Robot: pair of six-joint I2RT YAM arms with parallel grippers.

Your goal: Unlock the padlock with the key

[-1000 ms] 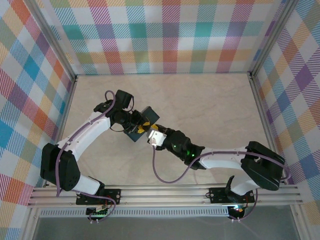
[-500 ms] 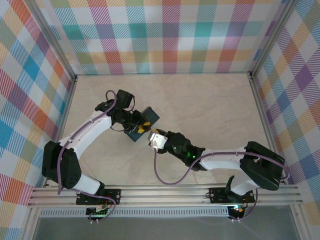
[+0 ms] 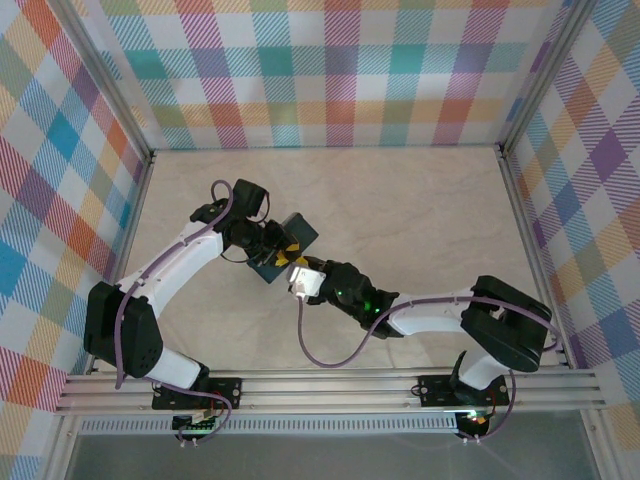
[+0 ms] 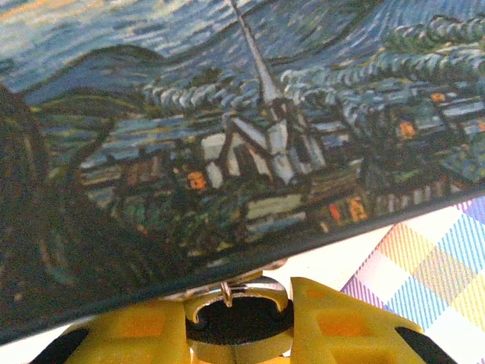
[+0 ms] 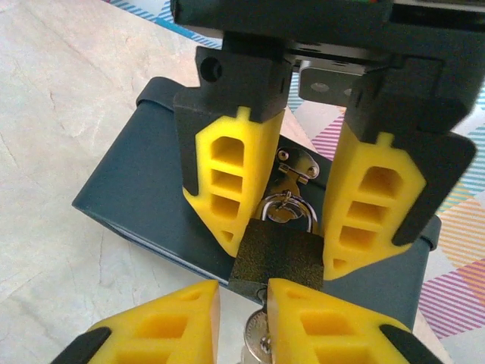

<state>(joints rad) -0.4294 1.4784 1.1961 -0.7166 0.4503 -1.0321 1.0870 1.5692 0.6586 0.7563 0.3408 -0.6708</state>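
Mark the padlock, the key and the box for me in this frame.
padlock (image 5: 276, 258): right wrist view, on the middle of its dark body.
key (image 5: 255, 337): right wrist view, on the silvery metal just under the padlock.
box (image 5: 148, 189): right wrist view, on its dark side wall.

Top view: bright, even, diffuse light from overhead. Pale surface (image 3: 420, 210) evenly lit, with faint soft shadows beneath left arm (image 3: 170, 265) and right arm (image 3: 430, 315). Sharp throughout.

Left wrist view: extreme close-up, soft and grainy. Painted box (image 4: 227, 136) dimmer toward lower left. Left hand (image 4: 239, 318) blurred along bottom edge.

Right wrist view: well lit, crisp mid-frame. Padlock (image 5: 276, 254) texture reads clearly, with small glints on shackle (image 5: 286, 206). Right hand (image 5: 242, 294) and key (image 5: 256, 341) at bottom edge out of focus.
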